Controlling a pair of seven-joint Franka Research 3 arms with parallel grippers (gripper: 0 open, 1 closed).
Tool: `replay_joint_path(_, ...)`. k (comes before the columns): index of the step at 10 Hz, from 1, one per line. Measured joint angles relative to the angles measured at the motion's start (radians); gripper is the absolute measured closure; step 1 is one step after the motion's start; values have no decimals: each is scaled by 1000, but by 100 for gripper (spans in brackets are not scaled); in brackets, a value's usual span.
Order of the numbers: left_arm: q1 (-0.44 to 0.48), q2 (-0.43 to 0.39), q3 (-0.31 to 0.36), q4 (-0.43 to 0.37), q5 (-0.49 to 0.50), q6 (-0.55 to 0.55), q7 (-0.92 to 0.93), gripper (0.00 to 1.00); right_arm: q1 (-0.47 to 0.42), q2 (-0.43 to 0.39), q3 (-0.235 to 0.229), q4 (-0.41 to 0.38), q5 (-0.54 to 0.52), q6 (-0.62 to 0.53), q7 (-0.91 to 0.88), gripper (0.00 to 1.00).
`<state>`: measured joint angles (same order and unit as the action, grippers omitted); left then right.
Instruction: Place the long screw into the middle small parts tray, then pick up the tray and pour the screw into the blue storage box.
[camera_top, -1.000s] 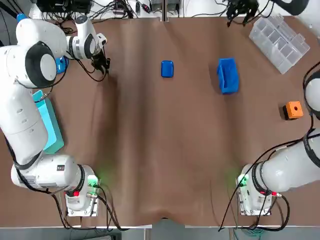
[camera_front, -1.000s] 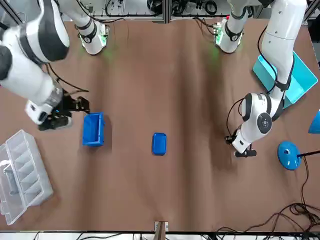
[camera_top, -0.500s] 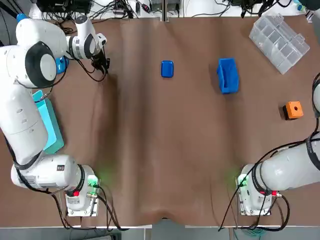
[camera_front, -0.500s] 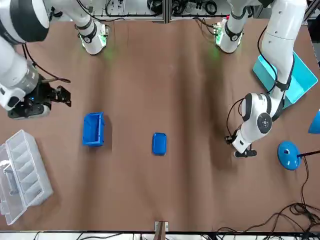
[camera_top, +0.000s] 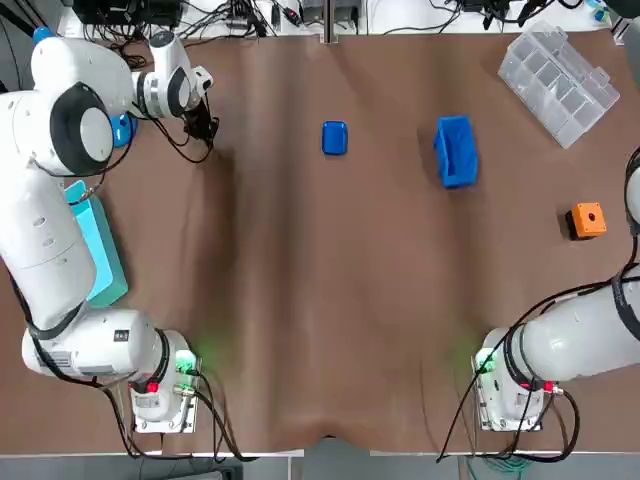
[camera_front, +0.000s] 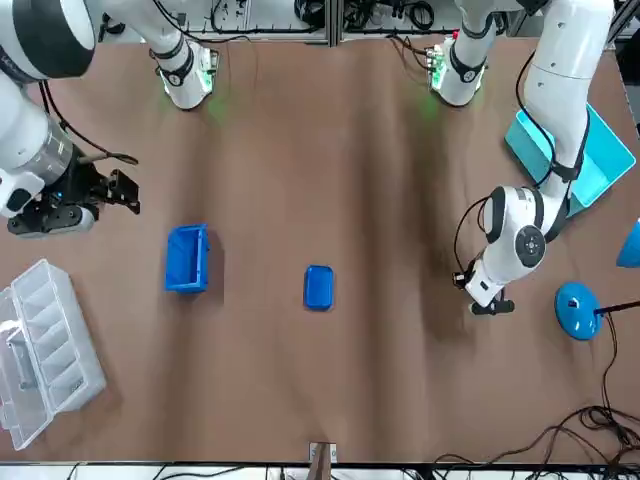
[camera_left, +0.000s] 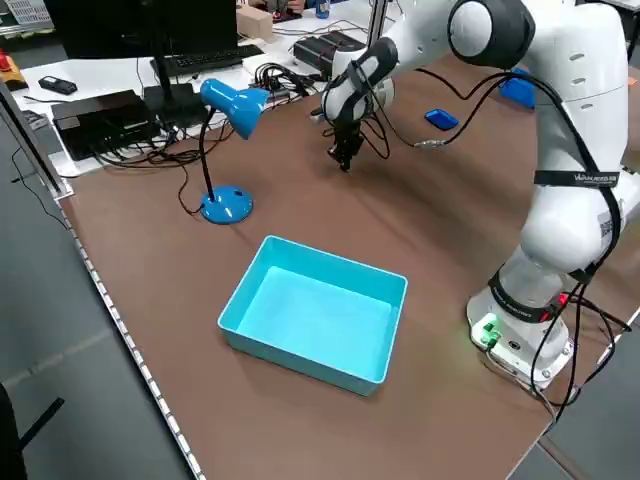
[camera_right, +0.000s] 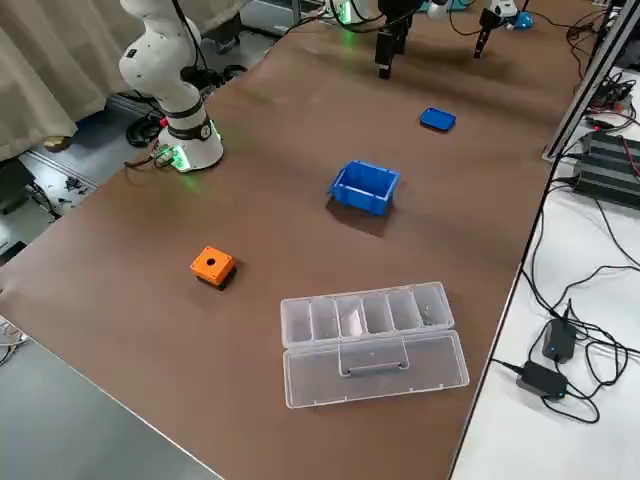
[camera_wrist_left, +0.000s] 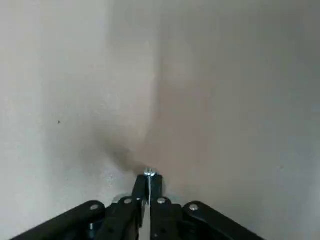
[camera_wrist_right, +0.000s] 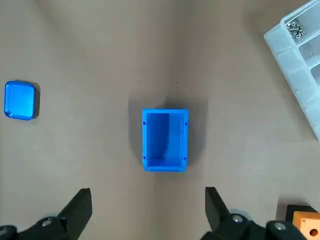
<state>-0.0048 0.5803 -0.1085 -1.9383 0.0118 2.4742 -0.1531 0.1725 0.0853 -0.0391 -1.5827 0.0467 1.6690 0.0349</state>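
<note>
The left claw (camera_top: 208, 134) stays low near the far left corner of the surface (camera_top: 320, 300), its fingers clamped together on the long screw (camera_wrist_left: 149, 174), just where it was a second ago. The right claw (camera_front: 122, 193), fingers spread wide, hangs high above the blue storage box (camera_top: 455, 150). The box and the small parts tray (camera_top: 334, 137) have not moved; they lie apart near the far edge, the tray at its right end.
</note>
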Motion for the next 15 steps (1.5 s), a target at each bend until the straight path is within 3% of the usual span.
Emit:
replay_joint_path(5, -6, -82, -20, 21, 0, -30, 0, 93, 5, 6, 3, 0, 0, -8, 0, 0)
replay_joint_path(8, -12, -127, -125, 48, 0, -122, -85, 93, 8, 13, 9, 0, 0, -20, 0, 0)
replay_joint_path(12, -32, -136, -303, 111, 0, -146, -342, 93, 10, 29, 9, -1, 0, -25, -1, 0)
replay_joint_path(15, -120, -101, -338, 173, 0, -151, -452, 93, 24, 58, 13, -2, 1, -1, -1, 0)
